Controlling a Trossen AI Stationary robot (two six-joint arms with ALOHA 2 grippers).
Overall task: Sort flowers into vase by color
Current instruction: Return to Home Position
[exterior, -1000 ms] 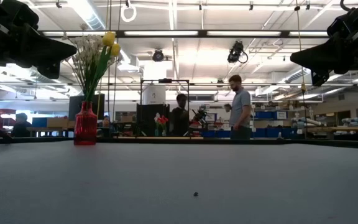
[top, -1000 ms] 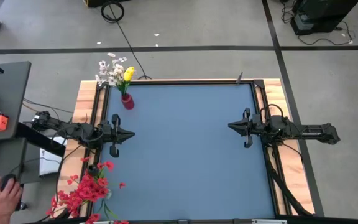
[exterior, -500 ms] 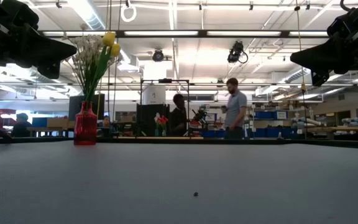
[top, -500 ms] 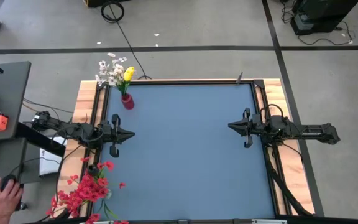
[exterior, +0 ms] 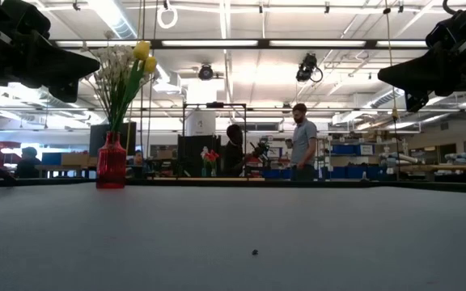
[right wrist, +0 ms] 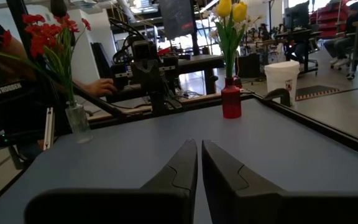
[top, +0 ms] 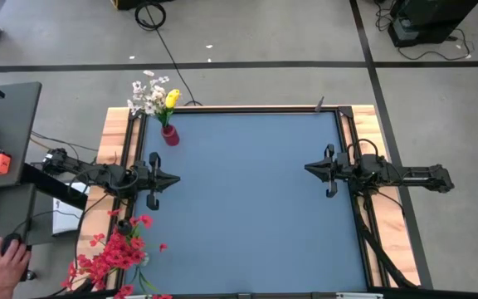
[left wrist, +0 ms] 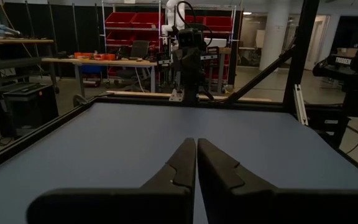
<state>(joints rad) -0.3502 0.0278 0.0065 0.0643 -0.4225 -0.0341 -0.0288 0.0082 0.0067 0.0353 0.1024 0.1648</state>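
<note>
Red vase at far-left table corner, white and yellow flowers in it; red flowers in clear vase, near-left corner. Left gripper, right gripper at side edges, fingers pressed together, empty. Stems probably light, whippy: pinch low. Vase glossy, likely tippy.

Level view across the desk. A red vase stands upright at far left, holding flowers: yellow tulips and white blossoms on green stems. The left gripper and right gripper hang above the desk at the upper corners. A dark speck lies mid-desk. Behind, a person stands beside a second, darker figure.
</note>
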